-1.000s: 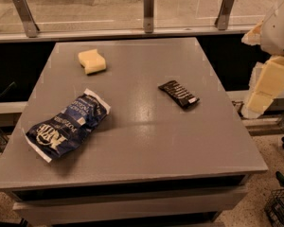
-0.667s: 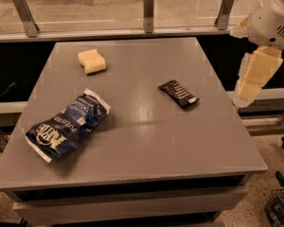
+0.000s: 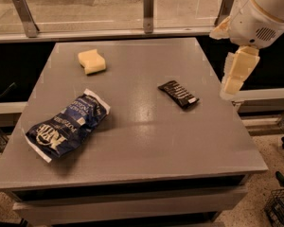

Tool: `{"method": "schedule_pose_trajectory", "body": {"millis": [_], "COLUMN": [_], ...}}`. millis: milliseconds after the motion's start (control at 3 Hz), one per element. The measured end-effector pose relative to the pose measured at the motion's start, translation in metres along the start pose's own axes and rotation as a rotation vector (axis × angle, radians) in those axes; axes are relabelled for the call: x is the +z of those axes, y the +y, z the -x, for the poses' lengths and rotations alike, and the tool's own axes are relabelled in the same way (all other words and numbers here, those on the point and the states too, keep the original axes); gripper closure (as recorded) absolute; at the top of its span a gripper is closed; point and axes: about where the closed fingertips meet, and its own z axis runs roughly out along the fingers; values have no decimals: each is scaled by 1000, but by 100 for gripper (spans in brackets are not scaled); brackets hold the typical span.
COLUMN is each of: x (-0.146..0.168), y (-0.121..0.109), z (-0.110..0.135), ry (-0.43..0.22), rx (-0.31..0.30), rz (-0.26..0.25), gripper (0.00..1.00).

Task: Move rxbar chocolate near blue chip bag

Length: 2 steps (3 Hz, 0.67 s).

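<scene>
The rxbar chocolate (image 3: 178,93) is a small flat black wrapper with white text lines, lying right of the middle of the grey table (image 3: 146,141). The blue chip bag (image 3: 68,125) is a large crinkled dark blue bag with white lettering, lying at the front left of the table. My gripper (image 3: 231,88) hangs from the white arm (image 3: 262,11) at the upper right, over the table's right edge. It is to the right of the bar, above it, and touches nothing.
A pale yellow sponge (image 3: 92,62) lies at the back left of the table. A metal rail with posts (image 3: 148,6) runs behind the table. A wire basket (image 3: 280,207) stands on the floor at the lower right.
The arm and gripper have moved left and a little up, from off the table's right side toward its right edge. The bar, bag and sponge have not moved.
</scene>
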Motion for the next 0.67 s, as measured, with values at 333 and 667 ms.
{"method": "schedule_pose_trajectory", "body": {"millis": [333,667], "x": [25,50], "y": [-16,-27], "z": [-8,-16], "ry": [-28,-39], "rx": [-37,-63], "rz": [19,46], "gripper": [0,0]}}
